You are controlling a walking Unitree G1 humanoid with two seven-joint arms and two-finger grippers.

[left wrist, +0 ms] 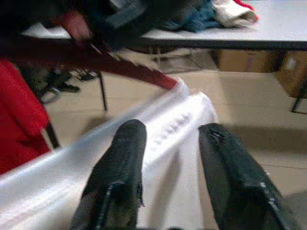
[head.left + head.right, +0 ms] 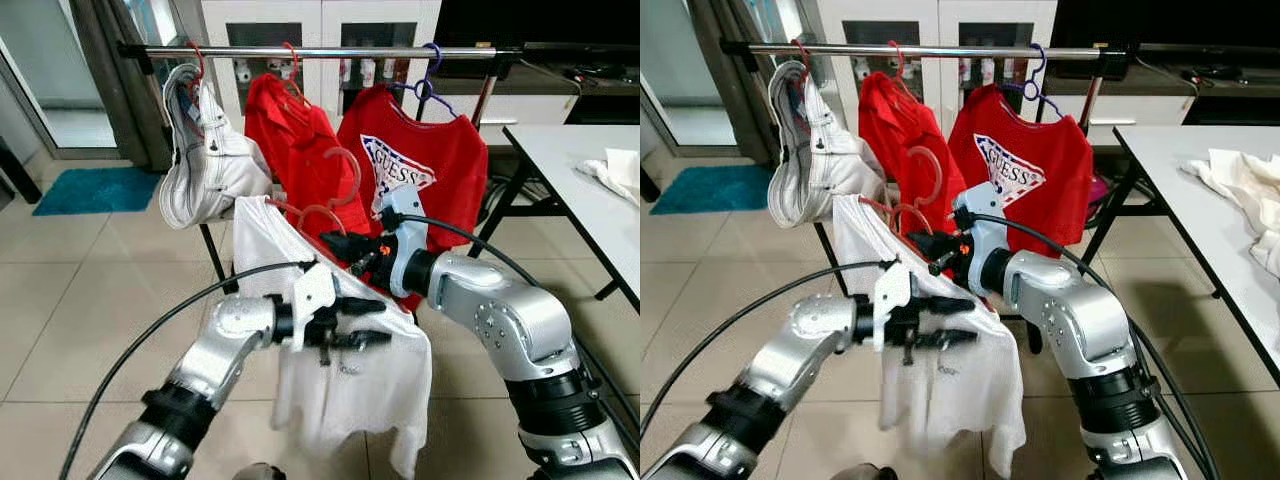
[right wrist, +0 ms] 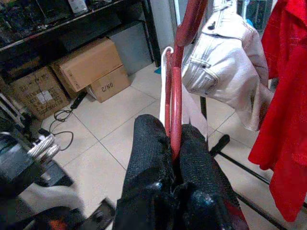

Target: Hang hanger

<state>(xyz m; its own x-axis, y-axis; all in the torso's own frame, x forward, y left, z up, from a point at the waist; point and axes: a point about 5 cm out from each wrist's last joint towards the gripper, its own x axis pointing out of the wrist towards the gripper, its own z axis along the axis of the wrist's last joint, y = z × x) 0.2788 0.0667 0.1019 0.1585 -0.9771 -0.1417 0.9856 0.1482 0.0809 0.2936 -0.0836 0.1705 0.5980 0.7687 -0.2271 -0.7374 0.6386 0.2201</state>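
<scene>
home laundry room | clothes rail point(image 2: 320, 51) | white cabinet point(image 2: 320, 40) | tiled floor point(image 2: 90, 290) | cardboard boxes point(image 3: 91, 67)

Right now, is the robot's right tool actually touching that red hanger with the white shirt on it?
Touching. In the right wrist view the right tool has both black fingers pressed against the red hanger, with no gap showing between them.

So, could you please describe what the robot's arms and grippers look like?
Both arms are silver with black joint bands. Each gripper, left and right, has two long black fingers on a mount, white on the left and light blue on the right. A black cable loops to each wrist; the right wrist bears a small orange mark.
</scene>
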